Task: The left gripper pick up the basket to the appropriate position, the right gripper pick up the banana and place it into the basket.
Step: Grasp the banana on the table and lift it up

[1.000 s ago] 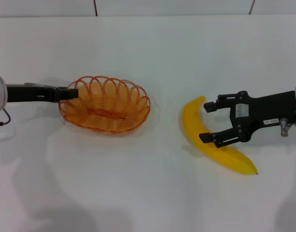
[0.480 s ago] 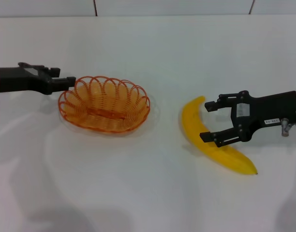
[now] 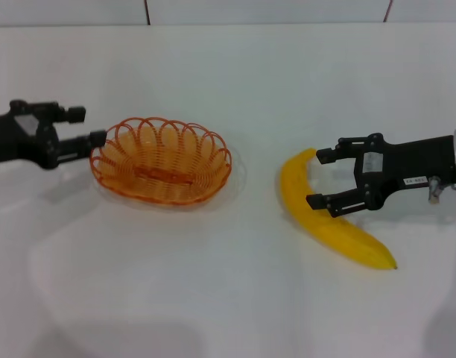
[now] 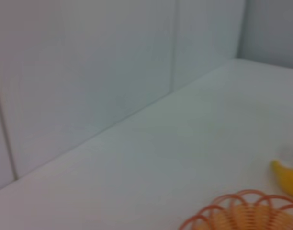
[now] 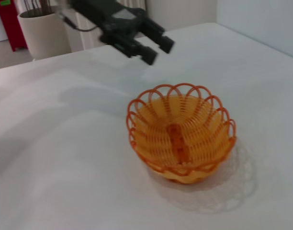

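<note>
The orange wire basket (image 3: 162,161) stands empty on the white table, left of centre. My left gripper (image 3: 86,126) is open just off the basket's left rim and does not touch it. The yellow banana (image 3: 326,221) lies on the table to the right. My right gripper (image 3: 320,179) is open, with its fingertips at the right edge of the banana's upper half, the lower finger over the fruit. The left wrist view shows the basket's rim (image 4: 242,212) and the banana's tip (image 4: 287,177). The right wrist view shows the basket (image 5: 182,136) and the left gripper (image 5: 146,45) beyond it.
The white table (image 3: 228,298) runs to a tiled wall (image 3: 228,11) at the back. In the right wrist view a beige plant pot (image 5: 43,31) and a red object (image 5: 7,21) stand beyond the table's far end.
My left gripper has drawn back leftward from the basket's rim and its fingers have spread. The basket has stayed put. My right gripper has stayed nearly in place over the banana.
</note>
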You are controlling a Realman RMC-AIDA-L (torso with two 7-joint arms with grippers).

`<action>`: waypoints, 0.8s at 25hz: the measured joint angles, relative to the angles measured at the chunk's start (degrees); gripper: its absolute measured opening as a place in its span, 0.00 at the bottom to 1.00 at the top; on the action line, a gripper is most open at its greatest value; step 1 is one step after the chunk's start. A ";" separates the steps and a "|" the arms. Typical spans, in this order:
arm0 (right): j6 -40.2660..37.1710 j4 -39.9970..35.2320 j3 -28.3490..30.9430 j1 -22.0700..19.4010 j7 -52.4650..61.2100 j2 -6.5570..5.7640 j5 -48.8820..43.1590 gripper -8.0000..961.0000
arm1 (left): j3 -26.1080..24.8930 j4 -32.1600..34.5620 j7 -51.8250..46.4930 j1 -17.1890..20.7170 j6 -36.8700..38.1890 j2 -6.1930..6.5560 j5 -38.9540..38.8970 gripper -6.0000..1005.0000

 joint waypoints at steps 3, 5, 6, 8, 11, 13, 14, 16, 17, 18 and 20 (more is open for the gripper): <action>2.01 0.88 0.00 0.25 -0.01 0.08 0.03 0.93 | -0.07 0.02 1.61 1.54 2.87 0.50 -0.62 0.57; 2.93 1.06 0.00 0.26 0.09 0.12 0.09 0.93 | -0.08 0.02 2.51 2.50 4.10 0.77 -0.65 0.57; 3.36 1.06 0.00 0.30 0.19 0.14 0.14 0.93 | -0.09 -0.07 3.28 3.14 4.78 0.94 -0.66 0.57; 4.17 1.05 -0.23 0.50 0.47 0.17 0.54 0.93 | -0.11 -0.37 5.04 4.13 5.92 1.10 -0.64 0.57; 4.61 0.41 -0.78 1.11 2.21 0.20 0.93 0.93 | -0.11 -0.77 7.51 5.03 6.56 0.84 -0.44 0.57; 4.45 -1.09 -2.01 1.25 4.94 0.21 0.83 0.93 | 0.04 -0.86 8.52 5.27 6.57 0.42 -0.16 0.57; 4.35 -2.32 -3.11 1.06 6.73 0.21 0.70 0.93 | 0.12 -0.87 9.00 5.41 6.57 0.19 -0.07 0.57; 4.31 -6.23 -6.19 0.11 10.91 0.29 0.21 0.93 | 0.10 -0.89 9.59 5.68 6.49 -0.05 -0.05 0.57; 4.41 -9.00 -8.25 -0.68 13.80 0.39 -0.29 0.93 | 0.06 -0.91 9.77 5.76 6.43 -0.13 -0.05 0.57; 4.51 -11.53 -10.44 -1.55 16.74 0.48 -0.78 0.93 | 0.04 -0.93 9.84 5.85 6.33 -0.17 -0.06 0.57; 4.71 -16.34 -14.49 -3.26 21.88 0.55 -1.91 0.93 | 0.03 -0.97 10.17 6.06 6.28 -0.23 -0.06 0.57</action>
